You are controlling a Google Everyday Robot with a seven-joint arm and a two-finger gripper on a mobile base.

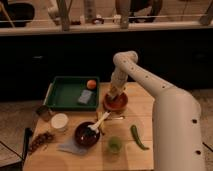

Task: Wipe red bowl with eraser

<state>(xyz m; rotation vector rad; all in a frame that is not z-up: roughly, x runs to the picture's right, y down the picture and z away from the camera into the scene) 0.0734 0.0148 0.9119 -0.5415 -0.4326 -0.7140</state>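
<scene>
The red bowl [116, 103] sits on the wooden table toward its far edge, right of the green tray. My gripper [115, 91] reaches down into the bowl from above, at the end of the white arm [145, 80]. A small pale yellowish block, the eraser [115, 93], shows at the gripper's tip just over the bowl's inside. The gripper hides part of the bowl's inside.
A green tray [62, 95] holds a grey-blue pad [85, 96] and an orange fruit [91, 84]. A dark bowl [86, 134] with a white spoon [100, 121], a white cup [59, 121], a green cup [114, 144], a green pepper [137, 137] and a metal can [43, 112] stand nearer.
</scene>
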